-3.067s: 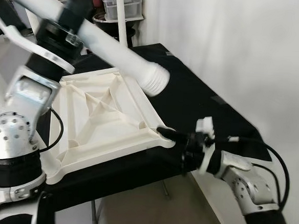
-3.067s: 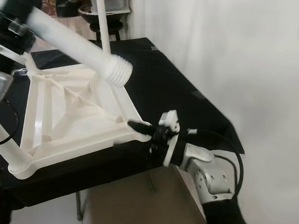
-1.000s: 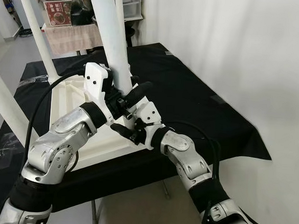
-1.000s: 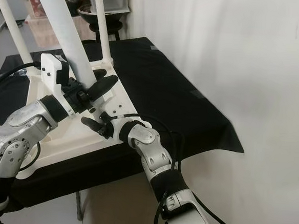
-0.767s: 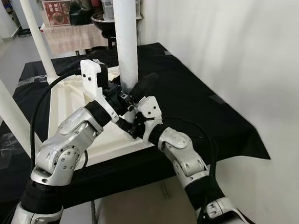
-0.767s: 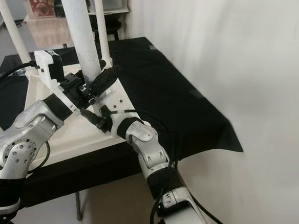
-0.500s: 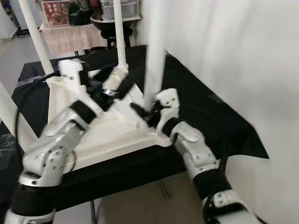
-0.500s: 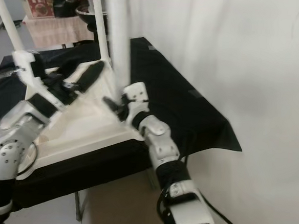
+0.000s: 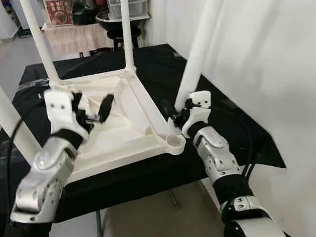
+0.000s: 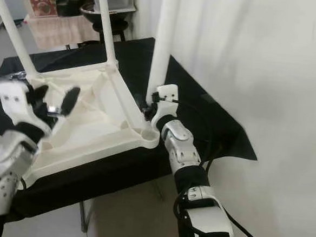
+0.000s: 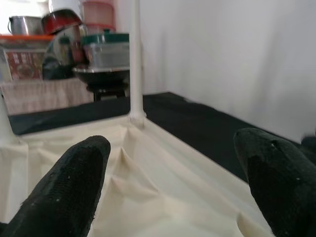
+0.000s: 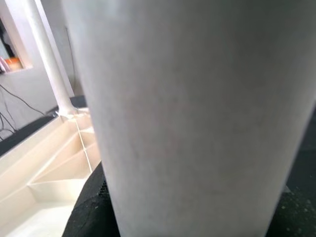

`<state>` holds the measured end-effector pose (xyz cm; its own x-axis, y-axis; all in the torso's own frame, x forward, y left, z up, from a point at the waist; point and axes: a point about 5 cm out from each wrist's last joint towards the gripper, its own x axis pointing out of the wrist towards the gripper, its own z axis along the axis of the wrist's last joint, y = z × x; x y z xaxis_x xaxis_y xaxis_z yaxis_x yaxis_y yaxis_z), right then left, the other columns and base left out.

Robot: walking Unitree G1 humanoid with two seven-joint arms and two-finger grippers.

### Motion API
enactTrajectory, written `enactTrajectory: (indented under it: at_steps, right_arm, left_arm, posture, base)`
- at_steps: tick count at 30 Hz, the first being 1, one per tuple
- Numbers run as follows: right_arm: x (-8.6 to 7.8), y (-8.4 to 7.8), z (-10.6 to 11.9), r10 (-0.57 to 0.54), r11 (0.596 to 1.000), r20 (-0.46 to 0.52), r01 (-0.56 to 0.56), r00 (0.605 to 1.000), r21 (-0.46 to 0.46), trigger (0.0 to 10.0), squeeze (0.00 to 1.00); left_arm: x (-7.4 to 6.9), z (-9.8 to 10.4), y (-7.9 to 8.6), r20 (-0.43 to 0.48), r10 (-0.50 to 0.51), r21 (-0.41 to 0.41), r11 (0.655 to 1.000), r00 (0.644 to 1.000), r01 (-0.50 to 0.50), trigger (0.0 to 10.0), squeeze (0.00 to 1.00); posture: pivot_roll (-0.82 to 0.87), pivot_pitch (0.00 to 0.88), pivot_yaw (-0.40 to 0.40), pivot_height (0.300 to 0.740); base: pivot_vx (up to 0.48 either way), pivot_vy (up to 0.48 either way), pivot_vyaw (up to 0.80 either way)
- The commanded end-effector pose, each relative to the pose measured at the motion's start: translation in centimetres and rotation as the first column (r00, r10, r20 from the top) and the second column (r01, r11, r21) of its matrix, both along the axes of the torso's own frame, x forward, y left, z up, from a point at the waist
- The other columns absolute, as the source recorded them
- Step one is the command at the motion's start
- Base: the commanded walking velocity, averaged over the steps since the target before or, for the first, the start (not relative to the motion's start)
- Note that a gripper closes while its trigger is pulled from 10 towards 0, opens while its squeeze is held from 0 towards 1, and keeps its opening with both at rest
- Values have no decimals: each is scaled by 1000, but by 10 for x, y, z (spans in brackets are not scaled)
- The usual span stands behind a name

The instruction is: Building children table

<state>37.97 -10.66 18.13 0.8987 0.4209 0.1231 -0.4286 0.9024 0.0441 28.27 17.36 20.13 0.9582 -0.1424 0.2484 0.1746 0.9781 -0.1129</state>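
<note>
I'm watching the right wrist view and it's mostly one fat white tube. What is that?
Observer: A table leg. The right gripper is clamped around it near its lower end, holding it nearly upright.
Operator: Is it attached to anything?
Observer: It doesn't look so. The corner socket of the upside-down tabletop looks empty, and the leg's foot sits just beyond it.
Operator: What's the other arm doing?
Observer: The left gripper hovers over the tabletop's left side, fingers spread, holding nothing.
</note>
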Motion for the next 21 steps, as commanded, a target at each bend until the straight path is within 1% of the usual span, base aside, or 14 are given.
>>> enactTrajectory:
  at_steps: [1,4,6,8,9,10,11,13,15,17,18,21]
  right_arm:
    - [-6,5,-1,38,998,19,-38,999,40,10000,0]
    - [-10,6,-6,60,996,10,-60,998,59,10000,0]
    - [-22,13,-22,115,993,-25,-113,993,44,10000,0]
    - [-22,13,-22,115,993,-25,-113,993,44,10000,0]
    - [-31,17,-30,149,988,-33,-147,988,43,10000,0]
    - [-31,17,-30,149,988,-33,-147,988,43,10000,0]
    - [-40,19,-37,181,983,-36,-180,983,47,10000,0]
    - [-40,19,-37,181,983,-36,-180,983,47,10000,0]
    - [-58,17,-46,245,967,-27,-243,969,72,10000,0]
    - [-70,14,-51,285,954,-29,-281,958,104,10000,0]
    - [-74,12,-51,295,949,-28,-290,955,120,10000,0]
    - [-75,10,-51,299,947,-27,-294,954,129,10000,0]
  left_arm:
    - [-4,-12,-11,-47,-25,11,1000,999,26,10000,0]
    - [-7,-18,-14,-65,-31,19,999,997,32,10000,0]
    - [-16,-39,-15,-118,-14,80,996,993,23,10000,0]
    - [-16,-39,-15,-118,-14,80,996,993,23,10000,0]
    - [-24,-50,-16,-149,-6,89,996,989,20,10000,0]
    - [-24,-50,-16,-149,-6,89,996,989,20,10000,0]
    - [-32,-57,-16,-168,5,85,996,986,10,10000,0]
    - [-32,-57,-16,-168,5,85,996,986,10,10000,0]
    - [-46,-67,-16,-191,27,61,998,981,-16,10000,0]
    - [-54,-77,-19,-210,24,69,998,977,-10,10000,0]
    - [-55,-79,-23,-208,13,62,998,978,0,10000,0]
    - [-55,-79,-26,-204,7,56,998,979,5,10000,0]
  posture:
    - [-60,0,72,740]
    - [-60,0,72,740]
    - [-59,0,74,740]
    - [-59,0,74,740]
    - [-59,0,72,740]
    - [-59,0,72,740]
    - [-49,0,65,740]
    - [-49,0,65,740]
    - [-44,0,44,740]
    - [-54,0,41,740]
    - [-59,0,37,740]
    - [-60,0,36,740]
  base:
    - [0,0,0]
    - [0,0,0]
    - [0,0,0]
    - [0,0,0]
    - [0,0,0]
    - [0,0,0]
    - [0,0,0]
    - [0,0,0]
    - [0,0,0]
    - [0,0,0]
    - [0,0,0]
    - [0,0,0]
